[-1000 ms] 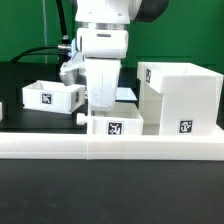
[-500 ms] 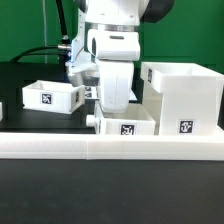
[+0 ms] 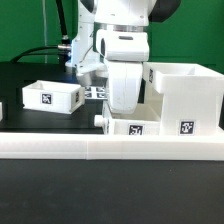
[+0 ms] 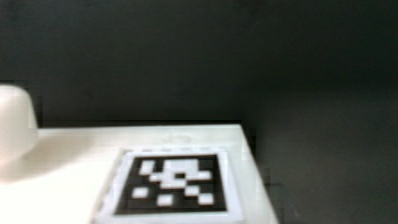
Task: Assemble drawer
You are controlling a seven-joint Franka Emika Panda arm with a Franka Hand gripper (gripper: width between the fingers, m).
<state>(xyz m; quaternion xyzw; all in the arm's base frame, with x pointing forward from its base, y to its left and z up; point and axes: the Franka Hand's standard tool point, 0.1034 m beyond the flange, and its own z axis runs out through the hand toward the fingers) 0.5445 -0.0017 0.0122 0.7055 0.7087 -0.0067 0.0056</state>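
A small open-top white tray (image 3: 133, 128) with a round knob (image 3: 100, 119) and a square tag stands against the long rail, right beside the tall white housing (image 3: 188, 95). My gripper (image 3: 124, 113) reaches down into this tray and appears shut on its wall; the fingertips are hidden inside it. A second tray (image 3: 50, 96) sits at the exterior view's left. The wrist view shows only a white tagged surface (image 4: 175, 180) on dark table, and no fingers.
The long low white rail (image 3: 110, 148) runs across the front. A tag of the marker board (image 3: 97, 91) shows behind the gripper. Black cables hang at the back on the exterior view's left.
The gripper and the small tray have moved together toward the exterior view's right, and the tray now stands next to the housing. The other tray has not moved, but the housing has shifted slightly to the right.
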